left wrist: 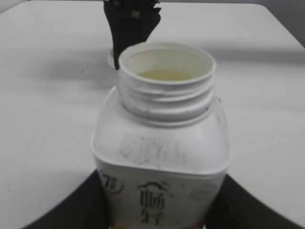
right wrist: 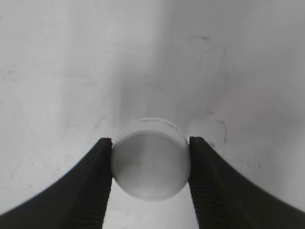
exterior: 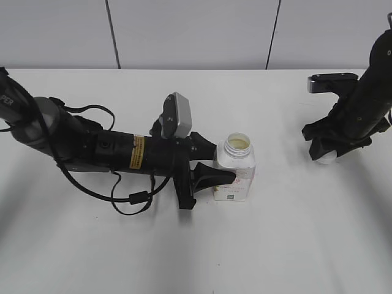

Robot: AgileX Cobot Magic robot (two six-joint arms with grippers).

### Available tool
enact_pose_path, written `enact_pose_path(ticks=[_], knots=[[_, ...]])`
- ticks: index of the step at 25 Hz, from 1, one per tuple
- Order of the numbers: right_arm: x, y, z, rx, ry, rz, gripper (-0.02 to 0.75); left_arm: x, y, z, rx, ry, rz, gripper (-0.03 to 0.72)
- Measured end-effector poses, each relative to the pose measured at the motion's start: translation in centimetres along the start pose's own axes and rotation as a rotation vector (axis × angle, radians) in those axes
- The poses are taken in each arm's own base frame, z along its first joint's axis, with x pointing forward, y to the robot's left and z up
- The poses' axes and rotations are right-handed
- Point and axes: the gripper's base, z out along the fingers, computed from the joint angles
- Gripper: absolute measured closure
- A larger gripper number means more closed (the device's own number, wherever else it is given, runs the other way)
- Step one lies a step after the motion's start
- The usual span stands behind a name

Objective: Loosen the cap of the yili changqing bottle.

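Observation:
The yili changqing bottle (exterior: 234, 168) stands upright mid-table, white with pink-red print and a dark code mark, its threaded neck open with pale liquid inside. In the left wrist view the bottle (left wrist: 162, 143) fills the frame. My left gripper (exterior: 215, 166) is shut on the bottle's body, one finger on each side (left wrist: 159, 210). The cap (right wrist: 150, 159), round and white, is off the bottle. My right gripper (right wrist: 150, 148) is shut on the cap, low over the table at the right (exterior: 327, 153); in the exterior view the cap (exterior: 329, 158) shows only as a pale spot under the fingers.
The white table (exterior: 288, 245) spreads around both arms. A grey panelled wall (exterior: 196, 30) runs behind the far edge. A black cable (exterior: 131, 196) loops on the table under my left arm. My right arm shows behind the bottle in the left wrist view (left wrist: 132, 21).

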Motion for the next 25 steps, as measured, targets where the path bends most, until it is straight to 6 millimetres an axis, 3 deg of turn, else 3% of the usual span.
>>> enact_pose_path(ticks=[6, 12, 17, 19, 23, 25], knots=[[-0.04, -0.01, 0.00, 0.001, -0.005, 0.001, 0.349, 0.00, 0.00, 0.00, 0.000, 0.000, 0.000, 0.349], [-0.03, -0.01, 0.00, 0.001, -0.004, 0.001, 0.217, 0.00, 0.00, 0.00, 0.000, 0.000, 0.000, 0.350], [0.04, 0.01, 0.00, -0.001, 0.004, 0.002, 0.192, 0.00, -0.01, 0.00, 0.001, 0.000, 0.000, 0.340], [0.07, 0.02, 0.00, -0.002, 0.007, 0.002, 0.192, 0.00, -0.01, 0.00, 0.001, 0.000, 0.000, 0.284], [0.18, 0.04, 0.00, -0.005, 0.020, 0.002, 0.191, 0.01, -0.02, 0.00, 0.002, 0.001, 0.002, 0.102], [0.31, 0.08, 0.00, -0.008, 0.033, 0.002, 0.191, 0.01, -0.03, 0.00, 0.003, 0.002, 0.002, 0.076]])
